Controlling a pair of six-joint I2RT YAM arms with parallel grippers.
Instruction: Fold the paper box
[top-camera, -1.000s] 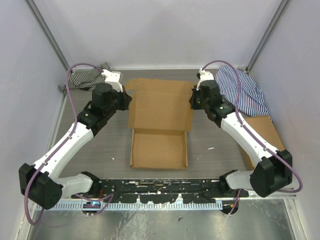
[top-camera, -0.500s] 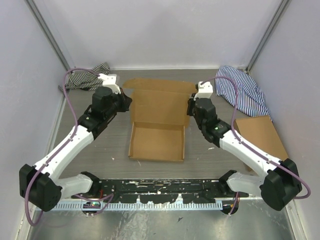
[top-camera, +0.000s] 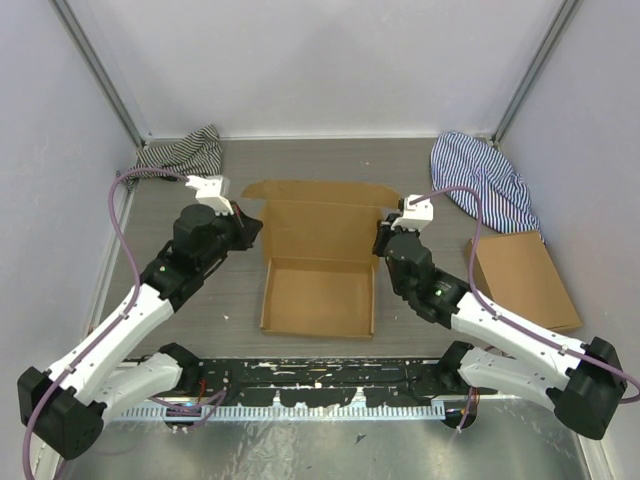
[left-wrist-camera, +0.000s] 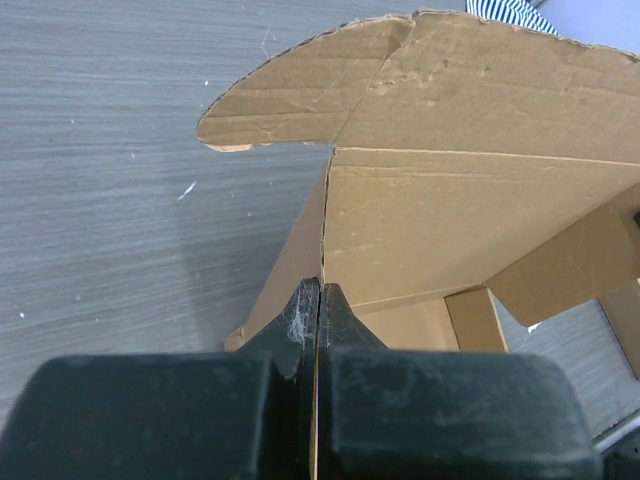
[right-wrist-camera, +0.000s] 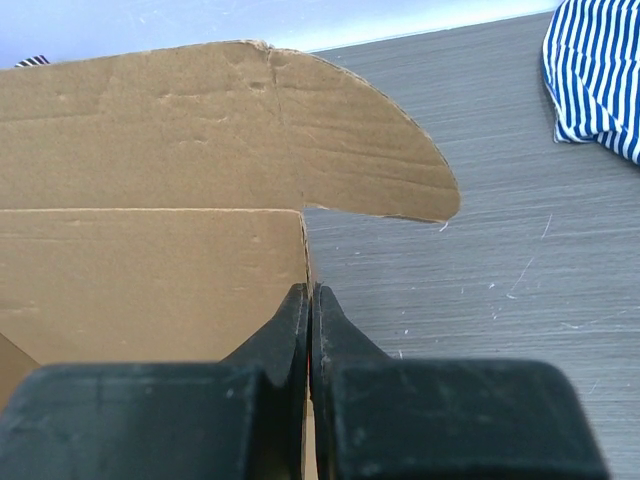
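Centrally on the grey table, paper box half-formed, rear panel raised, left gripper pinching that panel's left edge, right gripper pinching that panel's right edge, dark striped cloth and blue striped cloth at the 2 far corners, flat cardboard rectangle at right.

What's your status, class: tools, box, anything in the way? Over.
Left tool shut on paper box lid's left edge. Right tool shut on lid's right edge. Lid up, not closed. Striped cloths apart from it.
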